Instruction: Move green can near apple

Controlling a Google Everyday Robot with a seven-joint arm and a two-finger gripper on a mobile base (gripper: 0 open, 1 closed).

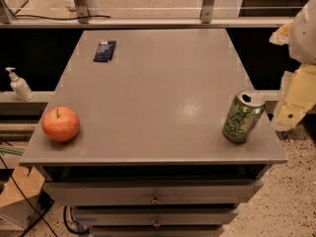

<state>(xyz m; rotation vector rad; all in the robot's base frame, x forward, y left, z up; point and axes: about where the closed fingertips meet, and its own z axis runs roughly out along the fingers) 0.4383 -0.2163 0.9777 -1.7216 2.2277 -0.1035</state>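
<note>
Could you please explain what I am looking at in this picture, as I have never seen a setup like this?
This single camera view looks down on a grey table with drawers. The pale shapes at the right edge are the robot's arm and gripper, just beyond the table. On the table: a green can front right, an apple front left, a dark blue packet at the back left. Both can and apple rest free, not held.

One camera looks down from above and in front of the bench (148,93), facing its back edge, close enough that the top and the front drawers (155,192) fill the view. The hand (294,102) hangs beyond the bench's right edge.
</note>
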